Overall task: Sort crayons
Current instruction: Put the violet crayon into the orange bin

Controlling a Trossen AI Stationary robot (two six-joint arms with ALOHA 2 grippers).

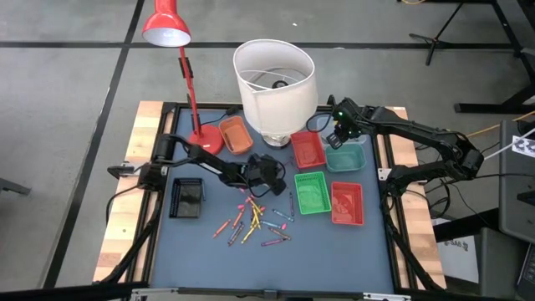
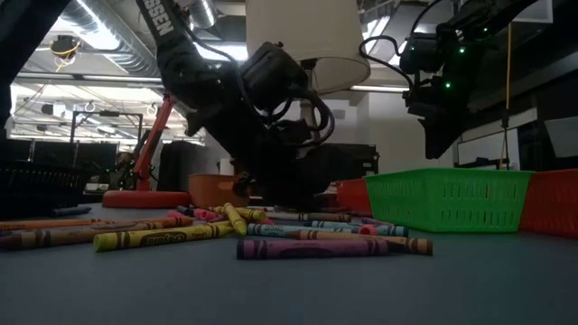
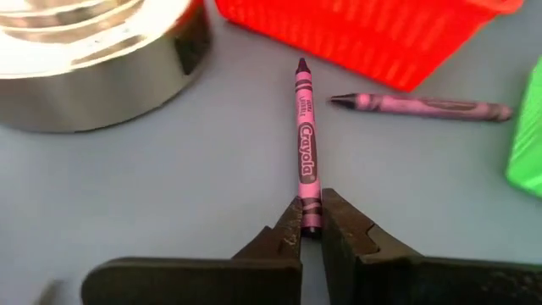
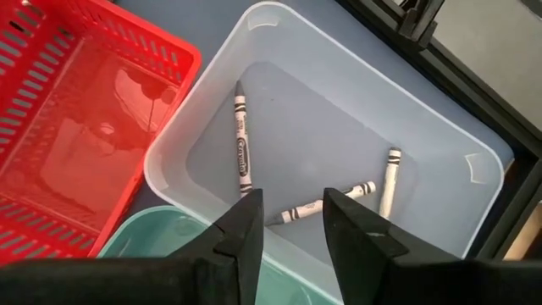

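Many crayons (image 1: 255,219) lie loose in a heap on the blue mat, and they show up close in the low view (image 2: 271,236). My left gripper (image 3: 311,227) is low at the table's middle (image 1: 272,174), near the white lamp's base, shut on a pink crayon (image 3: 305,135). A purple crayon (image 3: 423,107) lies beside it. My right gripper (image 4: 292,222) is open and empty, high over a clear tray (image 4: 440,144) at the far right (image 1: 341,134). Three white and grey crayons (image 4: 243,144) lie flat on that tray's floor. My left gripper pinches the pink crayon's blunt end (image 3: 311,212) between its two fingers. The fingers come slanting down from the table's left and lie along the crayon. The crayon points straight away from them, and its length lies on the mat as far as it shows.
A white lamp (image 1: 273,79) and a red desk lamp (image 1: 171,33) stand at the far side. Trays lie around: orange (image 1: 236,134), red (image 1: 308,150), teal (image 1: 345,157), green (image 1: 312,192), another red (image 1: 347,203) and black (image 1: 186,199).
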